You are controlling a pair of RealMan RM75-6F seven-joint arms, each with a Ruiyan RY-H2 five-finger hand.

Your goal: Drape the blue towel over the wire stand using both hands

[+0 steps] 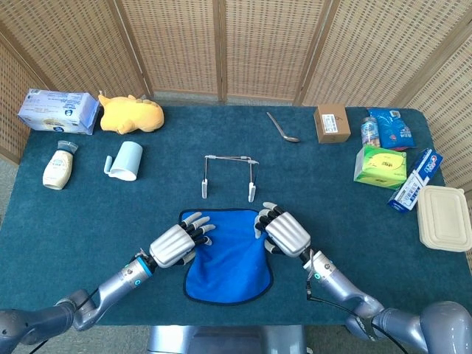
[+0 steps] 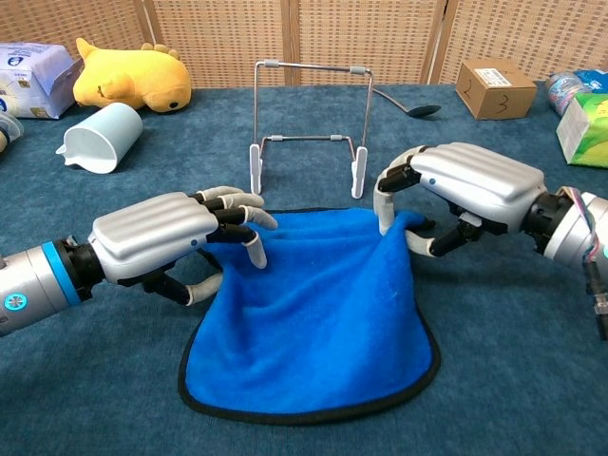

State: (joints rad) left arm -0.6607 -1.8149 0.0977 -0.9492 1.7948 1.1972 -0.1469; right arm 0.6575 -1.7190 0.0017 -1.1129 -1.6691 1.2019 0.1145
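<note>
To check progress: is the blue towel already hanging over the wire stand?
No, the blue towel lies on the table in front of the wire stand.

I counted: one towel (image 1: 230,254), one wire stand (image 1: 228,175), one plush toy (image 1: 131,113), one cup (image 1: 127,160), one spoon (image 1: 282,127), one squeeze bottle (image 1: 58,166), one small jar (image 1: 370,131), one lidded food container (image 1: 444,217), one snack bag (image 1: 392,127), four boxes or packs: wipes (image 1: 57,110), cardboard (image 1: 332,123), green tissues (image 1: 380,167), toothpaste (image 1: 414,181).
</note>
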